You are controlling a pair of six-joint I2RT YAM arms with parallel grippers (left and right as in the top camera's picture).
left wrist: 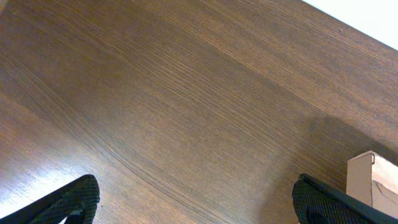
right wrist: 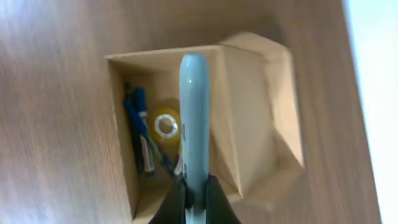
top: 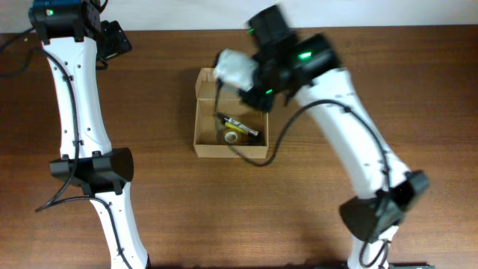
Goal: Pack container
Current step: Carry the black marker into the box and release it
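Right gripper (right wrist: 196,194): fingers clamped on one end of a pale blue elongated item (right wrist: 193,118) (identity not determinable), which projects over the open container (right wrist: 245,118). Contents noted: yellow tape roll (right wrist: 166,125), with markers (right wrist: 138,134) at its 9 o'clock. Flap lid (right wrist: 280,106) stands open at 3 o'clock in the wrist view. Overhead, the container sits near the centre of the table (top: 164,90). The left gripper (left wrist: 199,205), at the container's 10 o'clock, hangs over bare wood, fingers spread wide, holding nothing. Assessment: the step in hand is loading the item. The next move likely requires lowering it into free space at the roll's 3 o'clock, then releasing. Lid closure is outstanding.
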